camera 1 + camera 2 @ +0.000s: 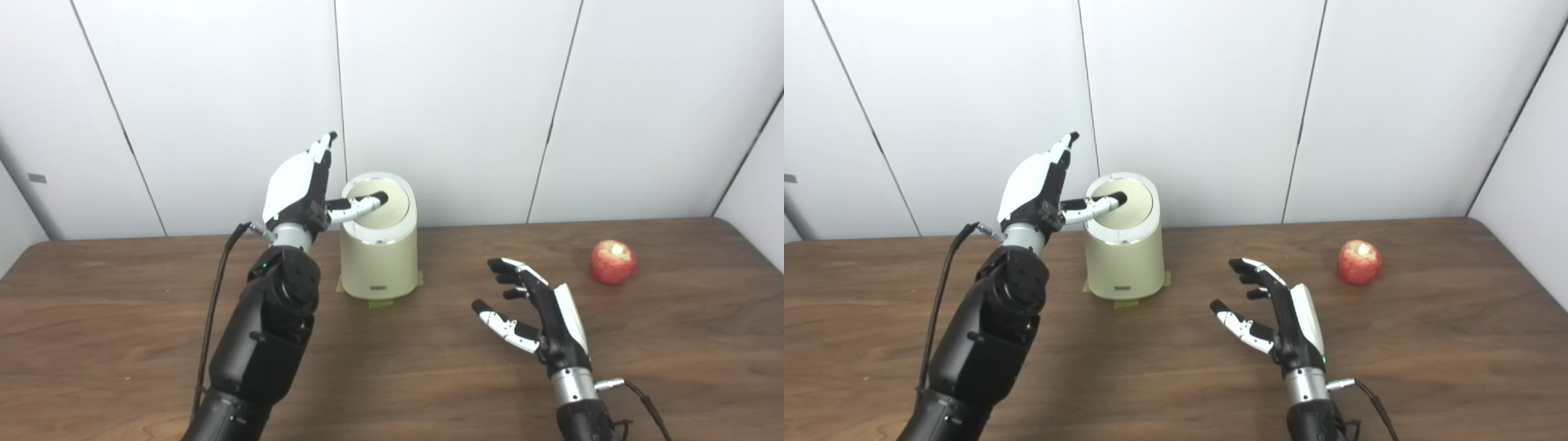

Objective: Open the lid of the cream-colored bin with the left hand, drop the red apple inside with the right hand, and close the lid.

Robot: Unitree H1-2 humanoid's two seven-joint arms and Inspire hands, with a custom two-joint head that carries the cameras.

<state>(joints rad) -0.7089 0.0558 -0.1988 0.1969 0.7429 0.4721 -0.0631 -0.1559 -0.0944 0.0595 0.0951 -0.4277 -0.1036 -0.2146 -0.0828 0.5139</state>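
Observation:
The cream-colored bin (380, 257) stands on the wooden table at the back centre, its round lid (383, 205) closed and tilted toward me. My left hand (300, 187) is raised just left of the bin, fingers pointing up, open, with its thumb (361, 205) reaching across and resting on the lid. The red apple (612, 262) sits on the table at the right. My right hand (539, 312) hovers open above the table, between bin and apple, left of the apple and apart from it, holding nothing.
The table (429, 380) runs across the whole view. White wall panels (459, 92) stand close behind the bin. Yellow tape (380, 300) shows under the bin's base. A black cable (214, 294) hangs from the left wrist.

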